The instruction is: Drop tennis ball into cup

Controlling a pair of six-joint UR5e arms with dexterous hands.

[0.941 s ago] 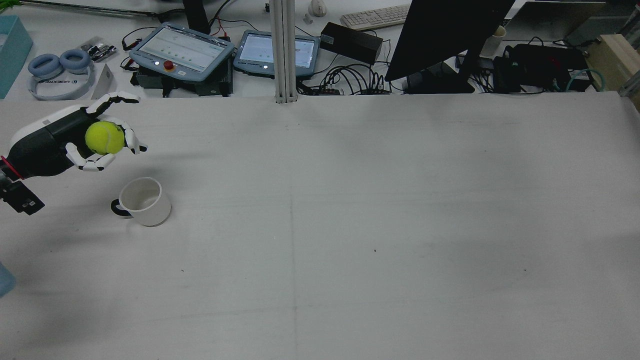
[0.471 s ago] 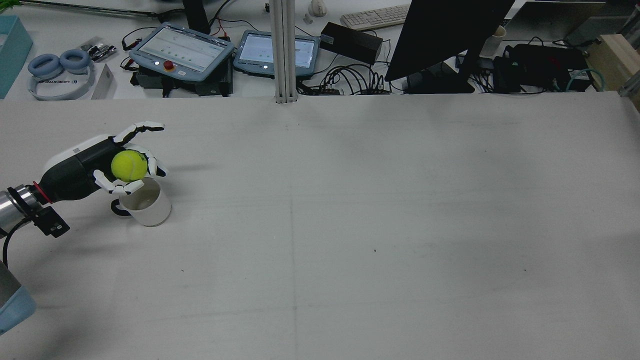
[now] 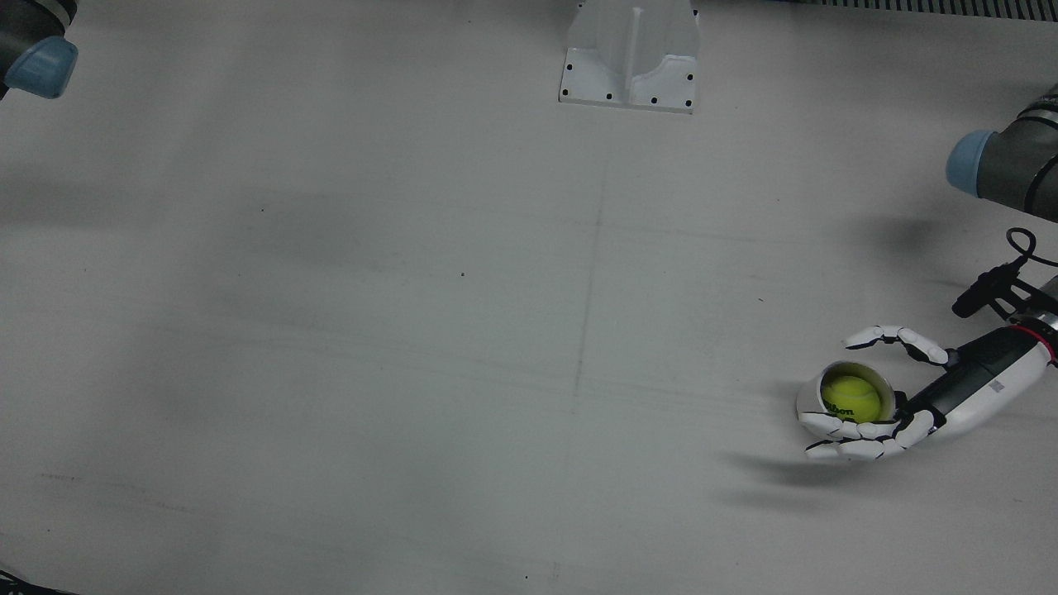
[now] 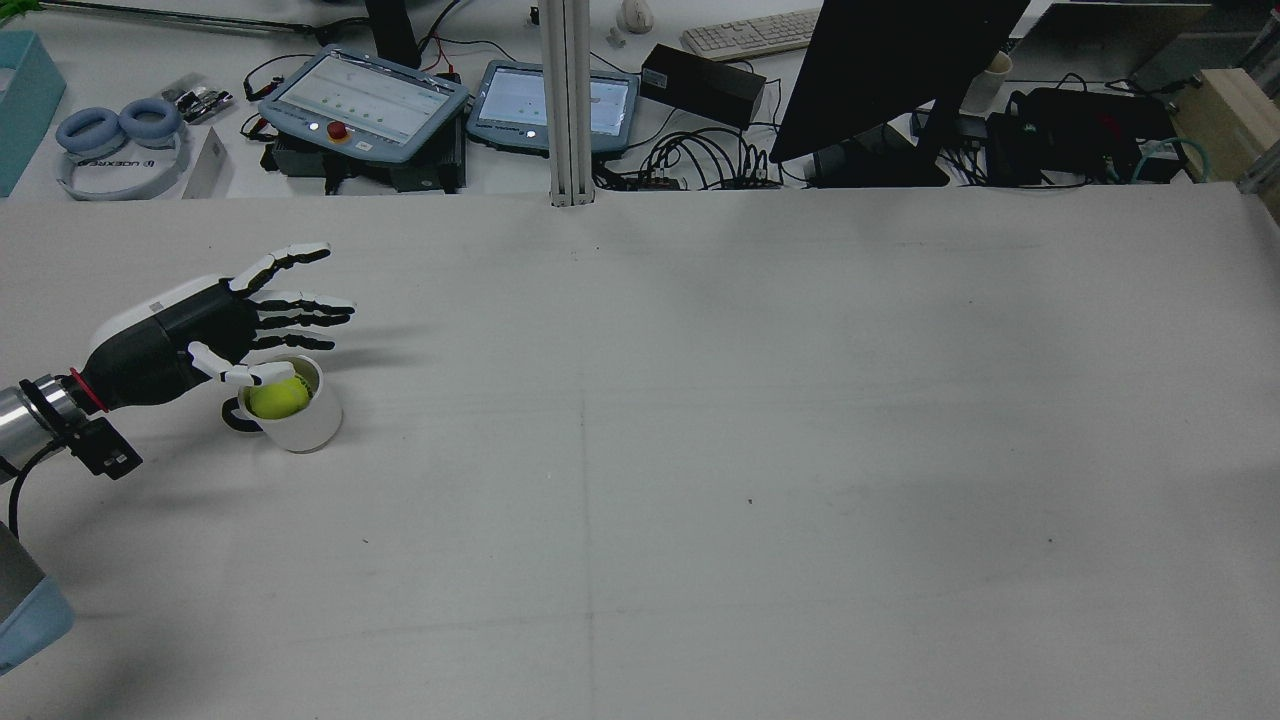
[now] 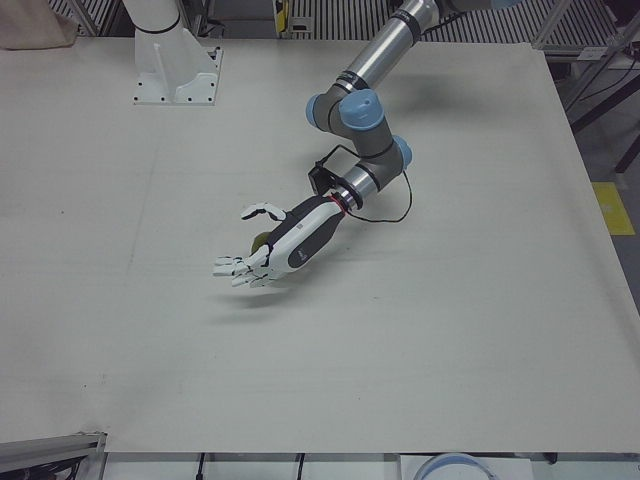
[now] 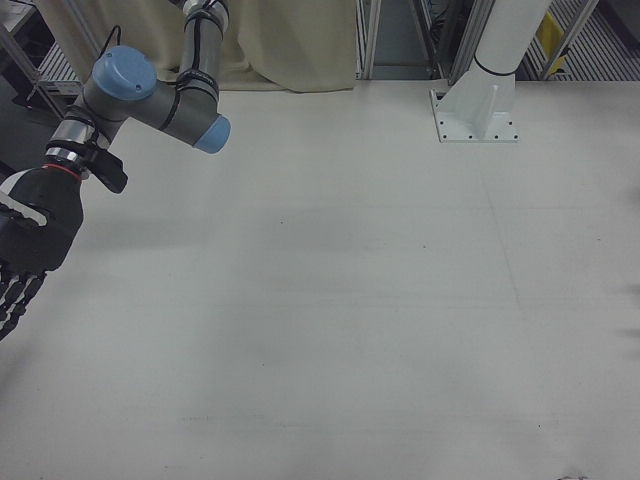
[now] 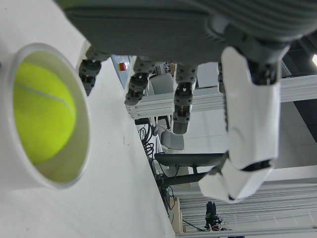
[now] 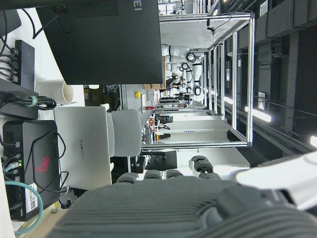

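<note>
The tennis ball (image 4: 278, 397) sits inside the white cup (image 4: 300, 425), which stands upright on the counter (image 4: 700, 450) near its left edge in the rear view. In the front view the yellow-green ball (image 3: 850, 397) fills most of the cup's mouth (image 3: 805, 398), with dark lettering on its top. The left hand (image 4: 215, 325) hovers just above and beside the cup, holding nothing, its fingers (image 4: 310, 305) stretched out and spread over the far side of the rim while the thumb reaches across the near side. The left hand view shows the same from close by: the ball (image 7: 42, 116) low within the cup wall (image 7: 81, 153), and the fingers (image 7: 181, 104) extended past it with clear space between them and the ball. In the left-front view the left hand (image 5: 275, 250) hides nearly all of the cup. The right hand (image 6: 25, 255) is at the frame edge in the right-front view, well away from the cup, with dark fingers (image 6: 15, 295) pointing downward and apart, nothing in it. Behind the counter lie two teach pendants (image 4: 365, 105), headphones (image 4: 115, 145) and a dark monitor (image 4: 890, 75).
</note>
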